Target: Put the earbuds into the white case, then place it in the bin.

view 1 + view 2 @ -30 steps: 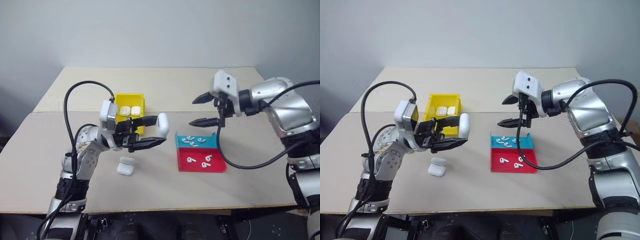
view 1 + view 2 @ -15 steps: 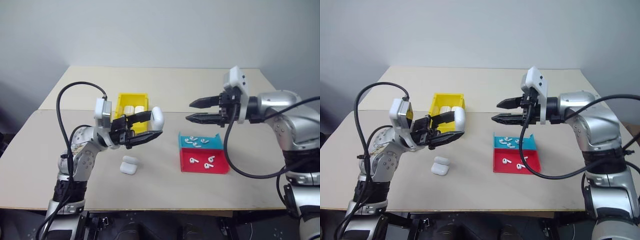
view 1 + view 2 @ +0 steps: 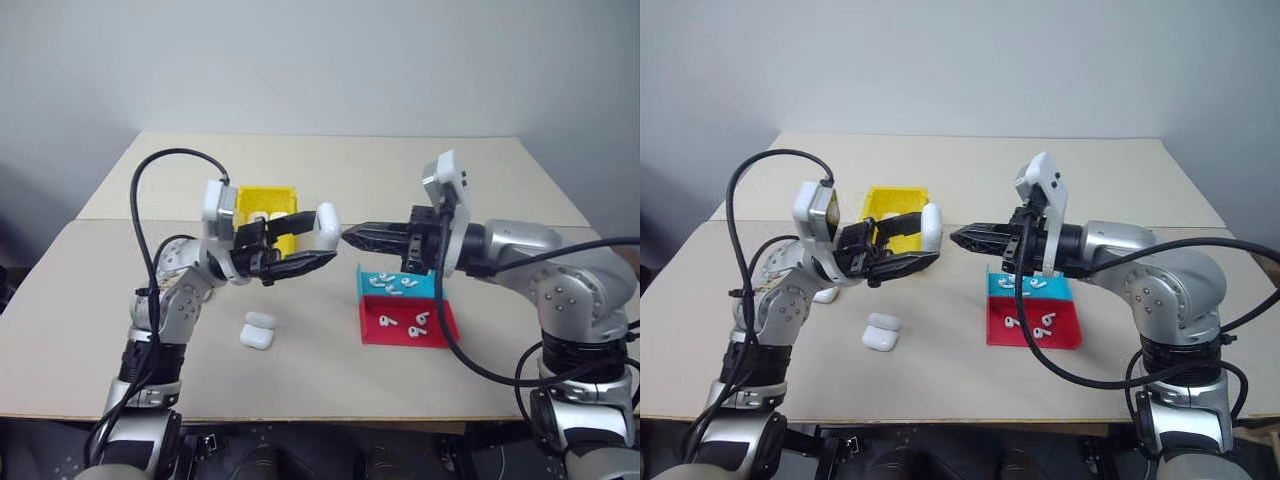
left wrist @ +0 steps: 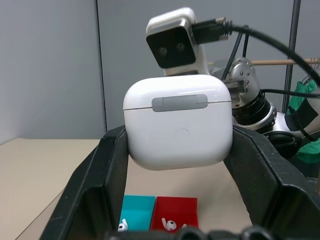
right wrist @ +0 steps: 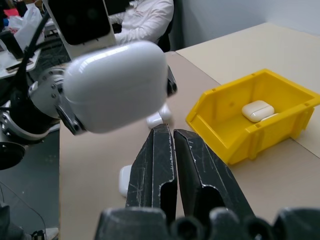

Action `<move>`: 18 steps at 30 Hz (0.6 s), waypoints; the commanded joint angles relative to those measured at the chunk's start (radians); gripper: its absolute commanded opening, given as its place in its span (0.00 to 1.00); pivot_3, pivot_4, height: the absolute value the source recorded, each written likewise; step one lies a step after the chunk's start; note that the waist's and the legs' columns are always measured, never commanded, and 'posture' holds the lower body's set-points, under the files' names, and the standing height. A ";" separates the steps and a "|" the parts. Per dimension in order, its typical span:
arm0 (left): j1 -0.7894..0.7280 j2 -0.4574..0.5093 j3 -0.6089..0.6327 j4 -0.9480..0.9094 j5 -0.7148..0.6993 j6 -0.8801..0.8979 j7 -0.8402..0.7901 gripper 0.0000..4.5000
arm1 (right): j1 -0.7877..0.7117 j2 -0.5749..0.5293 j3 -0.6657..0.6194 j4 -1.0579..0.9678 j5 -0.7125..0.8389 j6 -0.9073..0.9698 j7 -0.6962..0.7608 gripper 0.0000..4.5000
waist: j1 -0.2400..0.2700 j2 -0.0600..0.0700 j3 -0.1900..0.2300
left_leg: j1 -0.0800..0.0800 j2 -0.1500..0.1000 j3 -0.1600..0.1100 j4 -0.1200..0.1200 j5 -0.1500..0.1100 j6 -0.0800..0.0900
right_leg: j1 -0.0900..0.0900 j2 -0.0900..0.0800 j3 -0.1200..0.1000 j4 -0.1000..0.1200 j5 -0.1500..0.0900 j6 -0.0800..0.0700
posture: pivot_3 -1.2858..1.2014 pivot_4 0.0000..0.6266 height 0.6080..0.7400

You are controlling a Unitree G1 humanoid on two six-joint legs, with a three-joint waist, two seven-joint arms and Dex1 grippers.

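Work on the table (image 3: 330,380) is barely begun: left pincer (image 3: 318,243) clamps the white case (image 3: 327,226), lid closed, in mid-air; right pincer (image 3: 352,238), jaws together, points at it. Earbuds (image 3: 400,323) lie in the red-and-cyan tray (image 3: 440,330); the bin (image 3: 262,199) waits beyond.

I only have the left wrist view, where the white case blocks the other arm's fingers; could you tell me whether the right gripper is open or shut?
Observer: The right gripper is shut, its tips right beside the held white case; I cannot tell if they touch.
Operator: Thank you. Is anything in the bin?
Observer: Yes, the yellow bin has a stored case lying in it.
Operator: And is any case loose on the table?
Observer: More than one spare case lies on the table, to the left of the red and cyan tray.
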 commanded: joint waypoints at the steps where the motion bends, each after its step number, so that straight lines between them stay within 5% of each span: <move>1: -0.017 -0.001 -0.001 -0.012 0.005 -0.014 -0.009 0.62 | -0.028 0.002 -0.050 -0.046 0.068 0.019 -0.038 0.10 | 0.000 0.000 0.000 | 0.000 0.000 0.000 0.000 0.000 0.000 | 0.000 0.000 0.000 0.000 0.000 0.000 | 0.52 0.24 1.00; 18: 0.002 -0.009 -0.031 -0.012 0.065 -0.030 0.005 0.62 | -0.055 -0.030 -0.045 -0.072 0.235 0.059 -0.125 0.10 | -0.001 0.000 0.000 | 0.000 0.000 0.000 0.000 0.000 0.000 | 0.000 0.000 0.000 0.000 0.000 0.000 | 0.52 0.24 1.00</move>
